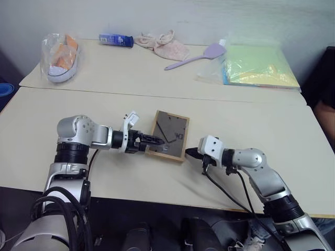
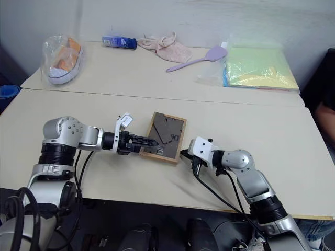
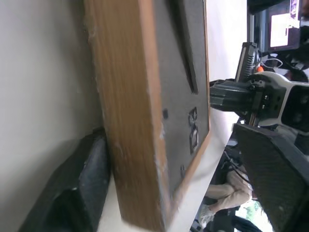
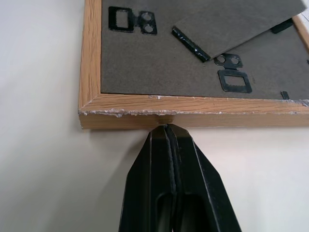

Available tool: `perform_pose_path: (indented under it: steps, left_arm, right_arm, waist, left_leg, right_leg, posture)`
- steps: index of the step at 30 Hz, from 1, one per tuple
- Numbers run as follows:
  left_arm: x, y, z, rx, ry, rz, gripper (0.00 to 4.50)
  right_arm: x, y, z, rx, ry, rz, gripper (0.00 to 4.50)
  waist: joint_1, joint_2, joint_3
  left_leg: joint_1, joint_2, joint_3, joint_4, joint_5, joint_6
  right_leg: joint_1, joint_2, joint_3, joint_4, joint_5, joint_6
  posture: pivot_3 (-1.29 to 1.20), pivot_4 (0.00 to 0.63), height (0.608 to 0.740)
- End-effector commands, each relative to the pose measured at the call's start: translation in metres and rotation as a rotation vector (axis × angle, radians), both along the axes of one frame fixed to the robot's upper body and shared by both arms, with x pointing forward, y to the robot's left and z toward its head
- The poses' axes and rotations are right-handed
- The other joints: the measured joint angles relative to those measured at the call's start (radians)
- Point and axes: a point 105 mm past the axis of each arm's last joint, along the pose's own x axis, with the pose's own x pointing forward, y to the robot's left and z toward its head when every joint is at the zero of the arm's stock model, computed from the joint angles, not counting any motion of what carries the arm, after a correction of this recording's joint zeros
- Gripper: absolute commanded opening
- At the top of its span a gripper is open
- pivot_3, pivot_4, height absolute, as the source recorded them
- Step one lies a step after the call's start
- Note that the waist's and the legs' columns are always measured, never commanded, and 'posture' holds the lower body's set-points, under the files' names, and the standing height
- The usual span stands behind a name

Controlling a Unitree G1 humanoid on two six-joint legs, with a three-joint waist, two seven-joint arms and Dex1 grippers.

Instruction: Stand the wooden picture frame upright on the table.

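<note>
Centre: wooden picture frame lies back-up on the table.
Left of frame: left gripper, fingers astride its edge.
Right of frame: right gripper, tips closed, against its side.
Upper right: folder.
Upper left: bag.

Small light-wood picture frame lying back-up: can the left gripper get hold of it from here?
Probably yes. The left gripper already straddles the small light-wood picture frame at its near edge, one finger under it. The shut right gripper braces the opposite edge.
</note>
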Motion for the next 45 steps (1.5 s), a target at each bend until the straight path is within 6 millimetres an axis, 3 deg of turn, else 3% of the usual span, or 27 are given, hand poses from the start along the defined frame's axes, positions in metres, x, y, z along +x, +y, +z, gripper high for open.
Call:
perform_pose_path:
  steps: [1, 6, 8, 10, 11, 14, 18, 22, 29, 37, 45]
  left_arm:
    - [-0.002, -0.004, -0.001, -0.041, 0.027, 0.001, 2.75]
    - [0.000, 0.003, 0.001, -0.094, 0.010, 0.054, 1.27]
    - [0.005, 0.013, 0.008, -0.147, -0.084, 0.115, 1.26]
    - [0.007, 0.023, 0.019, -0.178, -0.296, 0.149, 1.26]
    - [0.007, 0.026, 0.027, -0.210, -0.402, 0.160, 1.26]
    - [-0.005, 0.029, 0.023, -0.108, -0.607, 0.077, 1.26]
    - [-0.023, 0.020, 0.017, -0.050, -0.674, -0.057, 1.26]
    - [-0.030, 0.005, 0.022, -0.081, -0.722, -0.080, 1.26]
    - [-0.028, 0.005, 0.025, -0.086, -0.717, -0.055, 1.26]
    - [-0.020, 0.014, 0.034, -0.138, -0.682, 0.029, 1.26]
    - [-0.033, 0.016, 0.046, -0.280, -0.425, -0.005, 1.26]
  right_arm:
    - [-0.004, 0.006, 0.010, 0.022, -0.042, 0.022, 0.00]
    - [-0.006, -0.002, 0.012, 0.034, -0.044, 0.021, 0.00]
    - [-0.007, -0.009, 0.026, 0.139, -0.020, 0.008, 0.00]
    - [-0.012, -0.015, 0.048, 0.291, 0.043, 0.034, 0.37]
    - [-0.015, -0.015, 0.059, 0.346, 0.055, 0.064, 0.60]
    - [-0.017, -0.010, 0.080, 0.456, 0.111, 0.113, 1.60]
    - [0.001, 0.004, 0.103, 0.556, 0.185, 0.102, 3.05]
    - [0.015, 0.040, 0.101, 0.495, 0.249, 0.148, 4.43]
    - [-0.002, 0.065, 0.098, 0.457, 0.292, 0.274, 4.47]
    - [-0.020, 0.045, 0.099, 0.393, 0.260, 0.339, 4.47]
    - [-0.022, 0.024, 0.109, 0.327, -0.116, 0.393, 4.47]
  waist:
    - [-0.003, 0.000, 0.000]
    - [-0.006, 0.000, 0.000]
    - [-0.010, 0.000, 0.000]
    - [-0.016, 0.000, 0.000]
    - [-0.017, 0.000, 0.000]
    - [-0.029, 0.000, 0.000]
    - [-0.028, 0.000, 0.000]
    - [-0.027, 0.000, 0.000]
    - [-0.028, 0.000, 0.000]
    - [-0.027, 0.000, 0.000]
    - [-0.027, 0.000, 0.000]
  left_leg:
    - [0.000, 0.000, 0.000, 0.000, 0.000, 0.000]
    - [0.000, 0.001, 0.000, 0.000, 0.001, -0.001]
    - [0.000, 0.001, 0.000, 0.000, 0.001, -0.001]
    - [0.000, 0.001, 0.000, 0.000, 0.001, -0.001]
    - [0.000, 0.002, 0.000, -0.001, 0.001, -0.001]
    - [0.000, 0.002, -0.001, -0.001, 0.001, -0.002]
    - [0.001, 0.002, 0.000, -0.001, 0.001, -0.003]
    - [0.000, 0.002, 0.000, -0.002, 0.001, -0.002]
    - [-0.003, 0.001, -0.002, -0.001, 0.001, 0.000]
    - [-0.004, 0.001, -0.002, -0.001, 0.000, 0.001]
    - [-0.004, 0.001, -0.003, -0.001, 0.001, 0.000]
  right_leg:
    - [0.000, 0.000, 0.000, 0.000, 0.000, 0.000]
    - [-0.001, 0.001, 0.000, 0.000, 0.000, 0.000]
    - [-0.001, 0.001, 0.000, 0.001, 0.000, 0.000]
    - [-0.001, 0.001, 0.000, 0.001, 0.000, 0.000]
    - [-0.001, 0.001, 0.000, 0.001, 0.000, 0.000]
    - [-0.001, 0.001, 0.000, 0.000, 0.000, 0.000]
    - [-0.001, 0.001, 0.000, -0.001, 0.000, -0.001]
    - [-0.001, 0.000, 0.001, 0.001, 0.000, -0.001]
    - [-0.002, -0.001, 0.000, 0.000, 0.000, 0.000]
    - [-0.003, -0.001, 0.000, 0.000, 0.000, 0.000]
    - [-0.003, 0.000, -0.001, -0.001, 0.000, 0.000]
  posture:
    - [0.00, 0.150, 0.740]
    - [0.00, 0.150, 0.740]
    - [0.00, 0.150, 0.740]
    - [0.00, 0.150, 0.740]
    - [0.00, 0.150, 0.740]
    - [0.00, 0.150, 0.740]
    - [0.00, 0.150, 0.740]
    - [0.00, 0.150, 0.740]
    - [0.00, 0.150, 0.740]
    - [0.00, 0.150, 0.740]
    - [0.00, 0.150, 0.740]
